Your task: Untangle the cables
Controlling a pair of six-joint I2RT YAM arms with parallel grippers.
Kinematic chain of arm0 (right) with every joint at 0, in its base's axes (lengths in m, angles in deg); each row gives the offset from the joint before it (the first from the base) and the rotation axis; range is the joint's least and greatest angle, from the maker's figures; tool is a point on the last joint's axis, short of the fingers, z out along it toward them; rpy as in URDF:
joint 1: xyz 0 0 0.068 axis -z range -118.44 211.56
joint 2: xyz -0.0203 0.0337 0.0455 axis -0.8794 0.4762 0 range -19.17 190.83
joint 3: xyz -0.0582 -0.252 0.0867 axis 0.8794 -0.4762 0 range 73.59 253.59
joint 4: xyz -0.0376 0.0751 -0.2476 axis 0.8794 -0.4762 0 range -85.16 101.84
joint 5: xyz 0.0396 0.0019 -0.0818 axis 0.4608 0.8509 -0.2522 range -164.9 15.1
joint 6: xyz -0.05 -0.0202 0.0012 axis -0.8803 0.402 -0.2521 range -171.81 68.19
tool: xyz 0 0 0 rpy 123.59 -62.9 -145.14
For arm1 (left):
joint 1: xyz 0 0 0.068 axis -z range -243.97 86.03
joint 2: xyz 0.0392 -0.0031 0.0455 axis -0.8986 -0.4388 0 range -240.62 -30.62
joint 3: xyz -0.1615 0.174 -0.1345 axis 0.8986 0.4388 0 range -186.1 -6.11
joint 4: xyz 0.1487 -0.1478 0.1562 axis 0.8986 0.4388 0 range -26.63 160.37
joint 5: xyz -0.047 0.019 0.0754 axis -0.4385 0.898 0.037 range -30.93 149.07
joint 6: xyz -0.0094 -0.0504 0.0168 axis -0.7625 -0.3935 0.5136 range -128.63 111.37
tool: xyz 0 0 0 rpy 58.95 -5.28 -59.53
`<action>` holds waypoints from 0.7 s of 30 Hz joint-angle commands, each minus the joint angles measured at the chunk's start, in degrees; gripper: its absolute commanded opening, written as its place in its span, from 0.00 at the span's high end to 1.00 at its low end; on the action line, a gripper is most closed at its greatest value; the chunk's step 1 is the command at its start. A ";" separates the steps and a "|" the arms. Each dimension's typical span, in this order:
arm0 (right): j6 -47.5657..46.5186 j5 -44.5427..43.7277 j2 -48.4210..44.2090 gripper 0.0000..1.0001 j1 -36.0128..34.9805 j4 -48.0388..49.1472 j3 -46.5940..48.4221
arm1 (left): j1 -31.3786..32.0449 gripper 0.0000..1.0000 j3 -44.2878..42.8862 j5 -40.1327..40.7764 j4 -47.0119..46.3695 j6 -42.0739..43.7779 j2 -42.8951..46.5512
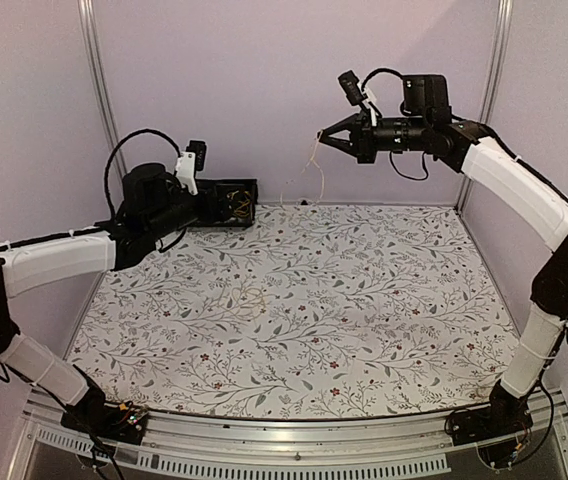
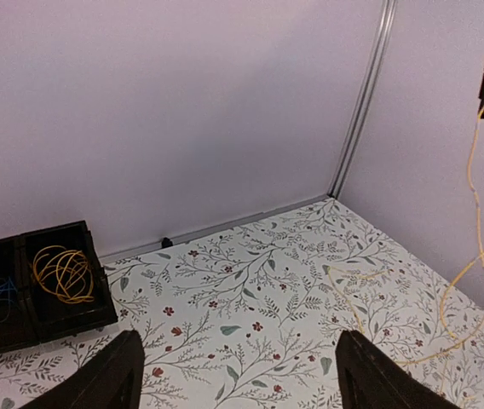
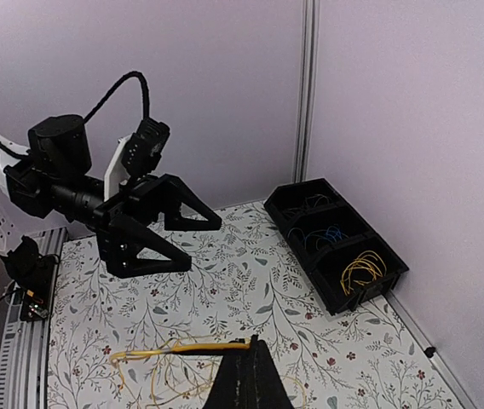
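The right gripper (image 1: 321,140) is pinched tight on a yellow cable (image 2: 472,179), high over the middle of the floral table (image 1: 364,300); the cable hangs down, its loose loops lying on the table. The left gripper (image 3: 201,245) hangs spread wide, holding nothing, near the black bin (image 3: 377,288) at the far left corner, where a yellow coil (image 3: 361,268), a blue coil (image 3: 331,233) and black wires (image 3: 310,203) sit in separate compartments

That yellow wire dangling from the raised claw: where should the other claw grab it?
Probably the hanging stretch of the yellow wire just below the right gripper, approached sideways by the open left gripper. That part hangs free, while the lower loops seem to lie flat on the table.
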 commanded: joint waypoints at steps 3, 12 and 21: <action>0.48 -4.05 6.91 1.00 -0.29 2.16 2.62 | 0.52 0.21 -2.94 -7.86 3.91 3.14 2.36; 0.27 -6.40 17.43 1.00 -3.63 3.50 11.80 | 1.11 0.16 -4.59 -11.82 6.27 5.67 5.11; 0.80 -7.25 21.51 1.00 -5.77 3.68 14.08 | 2.21 0.23 -16.87 -18.06 16.04 9.78 -5.89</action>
